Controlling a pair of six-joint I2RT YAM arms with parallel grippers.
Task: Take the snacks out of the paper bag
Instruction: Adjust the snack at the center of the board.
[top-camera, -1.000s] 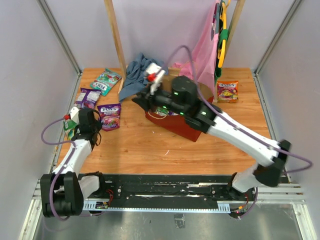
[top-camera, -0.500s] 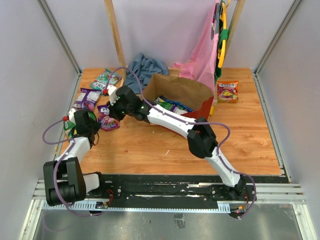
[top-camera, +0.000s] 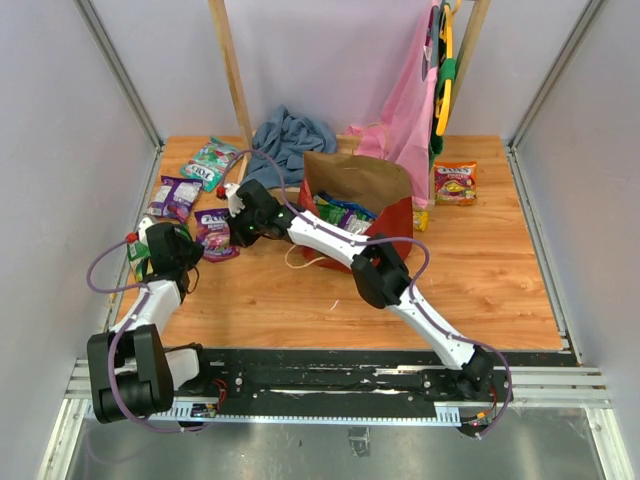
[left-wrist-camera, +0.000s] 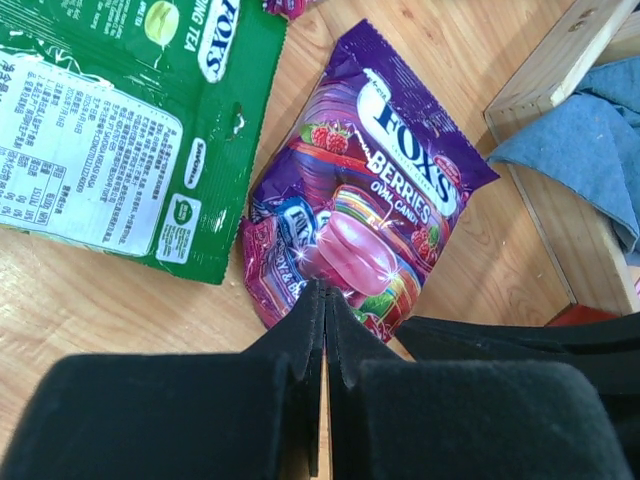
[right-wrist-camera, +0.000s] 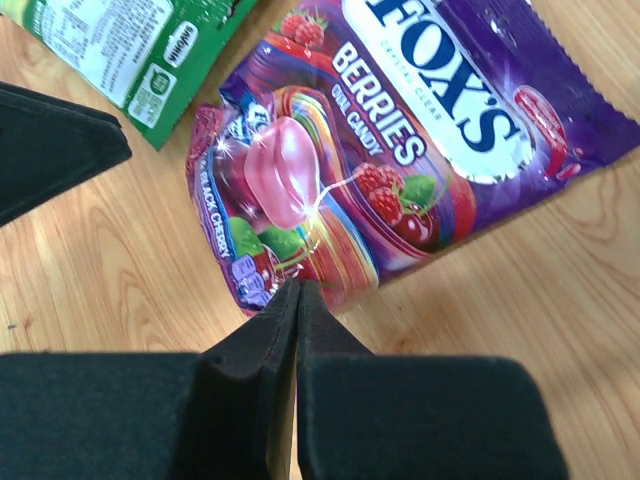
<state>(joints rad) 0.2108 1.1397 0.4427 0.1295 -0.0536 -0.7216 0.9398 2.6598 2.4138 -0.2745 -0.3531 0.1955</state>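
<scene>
Two closed grippers at a purple shiny Fox's candy packet (right-wrist-camera: 400, 150).
Left of the red paper carrier bag (top-camera: 395, 228): left gripper (left-wrist-camera: 322, 292), fingers together, empty; green shiny packet (left-wrist-camera: 120, 110); right gripper (right-wrist-camera: 297, 290), fingers together, empty. Colourful packets (top-camera: 345, 212) remain inside the bag.

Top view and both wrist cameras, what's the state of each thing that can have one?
Paper bag: open, snacks inside.
Left gripper: shut, holding nothing.
Right gripper: shut, holding nothing.
Purple Fox's Berries packet: lying flat.
Green Fox's packet: lying flat.
Blue-grey cloth: crumpled.
Pink garment: hanging.
</scene>
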